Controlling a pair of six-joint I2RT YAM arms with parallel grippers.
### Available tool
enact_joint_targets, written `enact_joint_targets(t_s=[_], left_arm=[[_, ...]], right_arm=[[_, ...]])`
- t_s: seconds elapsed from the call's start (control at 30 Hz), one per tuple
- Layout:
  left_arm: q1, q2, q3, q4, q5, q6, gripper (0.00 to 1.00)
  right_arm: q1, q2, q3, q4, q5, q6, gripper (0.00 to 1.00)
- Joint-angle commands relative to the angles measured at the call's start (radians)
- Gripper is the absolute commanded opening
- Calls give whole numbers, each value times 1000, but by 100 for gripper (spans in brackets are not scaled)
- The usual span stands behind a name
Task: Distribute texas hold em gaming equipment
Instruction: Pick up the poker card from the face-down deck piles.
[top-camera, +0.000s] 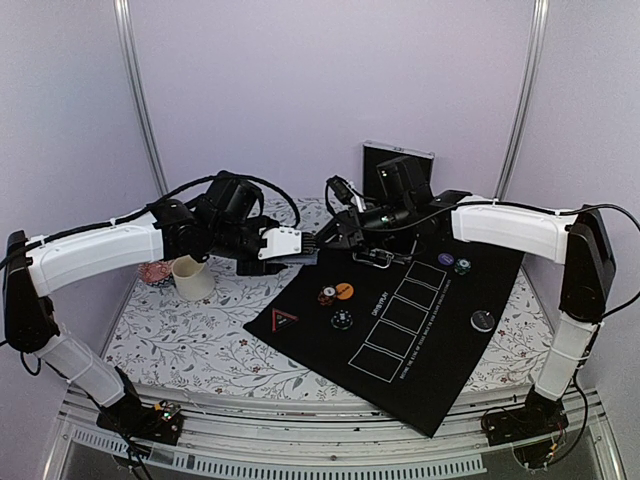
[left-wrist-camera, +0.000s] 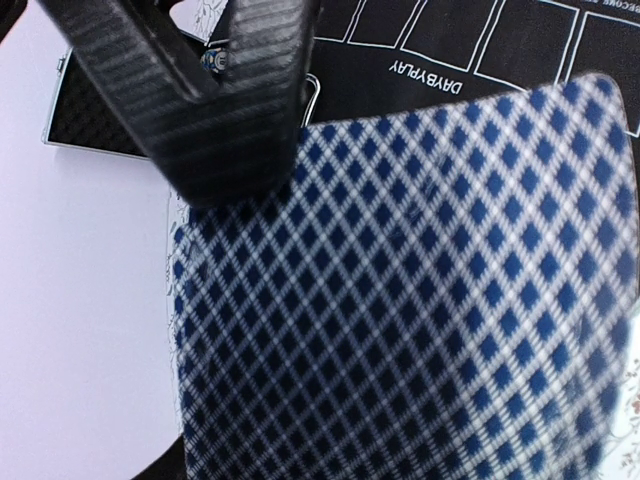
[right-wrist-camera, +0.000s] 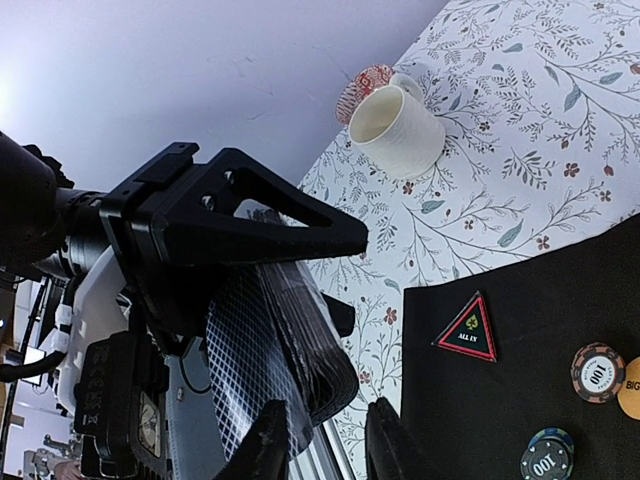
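My left gripper (top-camera: 300, 245) grips a deck of playing cards (right-wrist-camera: 300, 340) with blue-and-white checked backs and holds it in the air over the mat's back left corner. A card back (left-wrist-camera: 420, 300) fills the left wrist view and hides my left fingers there. My right gripper (right-wrist-camera: 325, 445) is open, and its fingertips (right-wrist-camera: 265, 445) straddle the deck's free edge. It meets the deck in the top view (top-camera: 328, 238). On the black mat (top-camera: 420, 350) lie an orange disc (top-camera: 344, 291), striped chips (top-camera: 326, 297), a purple disc (top-camera: 445, 259) and a black disc (top-camera: 483, 320).
A cream cup (top-camera: 192, 278) stands left of the mat, with a red-patterned cup (top-camera: 155, 272) behind it. A triangular "ALL IN" marker (top-camera: 285, 319) lies on the mat's left corner. An open black case (top-camera: 397, 160) stands at the back. The mat has a row of printed card boxes (top-camera: 400, 315).
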Motion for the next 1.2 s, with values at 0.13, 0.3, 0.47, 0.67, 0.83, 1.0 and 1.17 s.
enact_joint_targets(t_s=[0.13,0.3,0.47,0.67,0.83,1.0,1.17], left_arm=[[8,-26,-12,30,8,-8,52],[7,-23,-12,30,11,-7,52],[7,-19,-16,30,15,-8,52],[7,-24,-27,30,14,-10,51],[7,-23,-27,30,15,-10,51],[7,-24,-27,30,18,-12,51],[7,-24,-33,30,21,-18,52]], right_arm=[[-2,-38,-9,5,-20,6,11],[-2,-44,-3,-12,-12,1,4],[-2,-41,17,-57,13,-18,3],[-3,-48,37,-95,37,-40,3],[-3,-52,44,-98,42,-45,3],[-1,-62,55,-95,37,-46,2],[-8,-78,52,-91,29,-47,2]])
